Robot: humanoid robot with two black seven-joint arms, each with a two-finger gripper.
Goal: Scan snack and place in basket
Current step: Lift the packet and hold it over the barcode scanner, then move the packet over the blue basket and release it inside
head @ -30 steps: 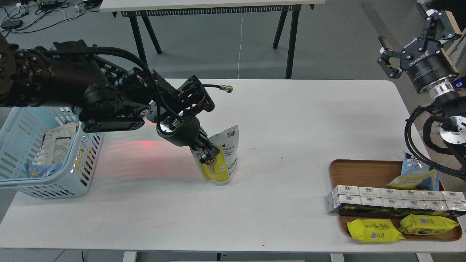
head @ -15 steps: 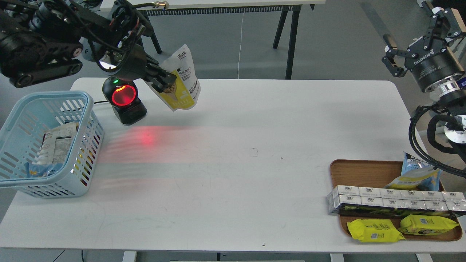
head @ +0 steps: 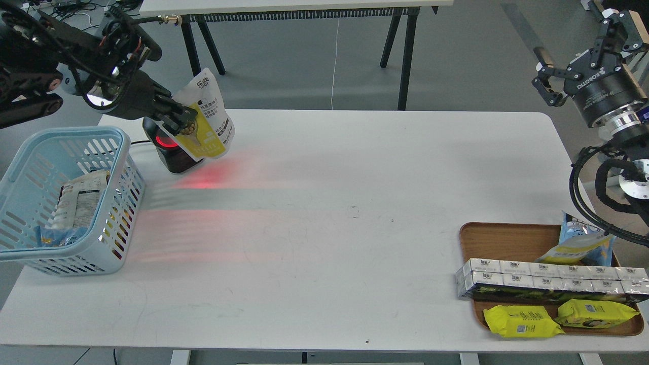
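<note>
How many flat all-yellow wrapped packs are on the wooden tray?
2. Both lie at the near edge of the tray: the left pack and the right pack beside it. Others may be hidden behind the boxes.

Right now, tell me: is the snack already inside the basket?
No, the snack hangs in the left gripper, held in front of the scanner, beside the basket, not in it.

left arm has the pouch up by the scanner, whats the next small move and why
Probably hold the snack briefly at the scanner, then carry it left over the basket. The left tool is shut on the pouch, which hangs in front of the scanner's red window, with red light on the table. The basket sits just to the left.
</note>
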